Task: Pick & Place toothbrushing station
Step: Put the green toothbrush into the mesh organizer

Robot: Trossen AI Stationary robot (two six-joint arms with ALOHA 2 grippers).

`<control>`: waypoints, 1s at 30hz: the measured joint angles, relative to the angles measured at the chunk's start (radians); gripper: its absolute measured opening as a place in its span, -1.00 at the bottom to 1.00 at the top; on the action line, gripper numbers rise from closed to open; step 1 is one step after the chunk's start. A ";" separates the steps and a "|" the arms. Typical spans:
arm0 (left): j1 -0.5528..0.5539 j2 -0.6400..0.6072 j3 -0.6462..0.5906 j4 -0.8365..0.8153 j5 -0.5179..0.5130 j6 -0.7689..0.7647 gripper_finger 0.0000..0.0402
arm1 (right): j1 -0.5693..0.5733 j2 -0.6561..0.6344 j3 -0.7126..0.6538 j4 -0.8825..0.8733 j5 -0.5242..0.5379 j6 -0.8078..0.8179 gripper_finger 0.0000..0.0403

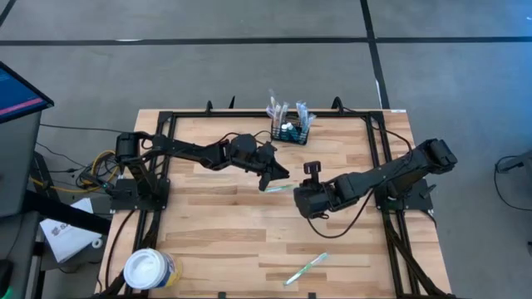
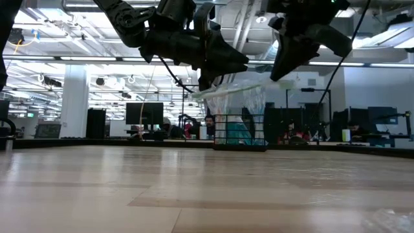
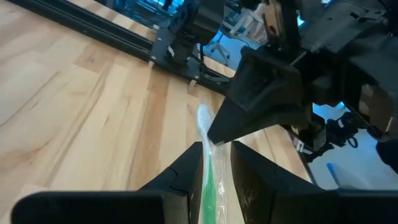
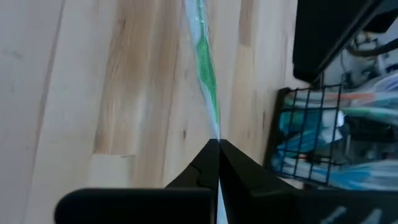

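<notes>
A green toothbrush in a clear wrapper (image 1: 281,188) hangs above the middle of the table, clear of the wood in the low view (image 2: 239,88). My left gripper (image 1: 270,181) is part open around one end of it and my right gripper (image 1: 297,189) is shut on the other end. The toothbrushing station, a small black wire caddy (image 1: 293,131), stands at the table's far edge just beyond them, with several wrapped brushes sticking up out of it. My left gripper has the wrapped green handle (image 3: 209,169) between its two parted fingers. It comes from the table's left, nearly level, and the fingers lie along the brush. The brush is held clear of the table and runs on toward my right gripper. My right gripper has the clear wrapper's thin end (image 4: 214,127) pinched at its fingertips. It slants down from the table's right and near side. The wrapper and brush stretch away from the fingertips in a straight line, off the table.
A round white tub (image 1: 150,270) stands at the near left corner. Another wrapped green toothbrush (image 1: 306,268) lies near the front edge. Black frame rails (image 1: 249,115) run along the table's sides and far edge. Bare wood lies between the grippers and the front edge.
</notes>
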 joint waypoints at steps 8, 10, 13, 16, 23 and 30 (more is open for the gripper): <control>0.007 0.000 0.000 0.000 0.058 -0.040 -0.62 | 0.000 0.000 0.005 0.005 0.050 -0.062 -1.00; 0.008 0.000 0.000 -0.001 0.080 -0.056 -0.62 | 0.000 0.000 0.005 0.008 0.054 -0.074 -1.00; 0.008 0.000 0.000 -0.006 0.082 -0.057 -0.62 | 0.001 0.000 0.005 0.034 0.077 -0.092 -1.00; 0.008 0.000 0.000 -0.009 0.084 -0.057 -0.62 | 0.001 0.000 0.005 0.068 0.096 -0.130 -1.00; 0.008 0.000 0.000 -0.018 0.157 -0.083 -0.62 | 0.000 0.001 0.005 0.106 0.100 -0.194 -1.00; 0.008 0.000 0.000 -0.021 0.162 -0.084 -0.58 | 0.000 0.001 0.005 0.139 0.107 -0.233 -1.00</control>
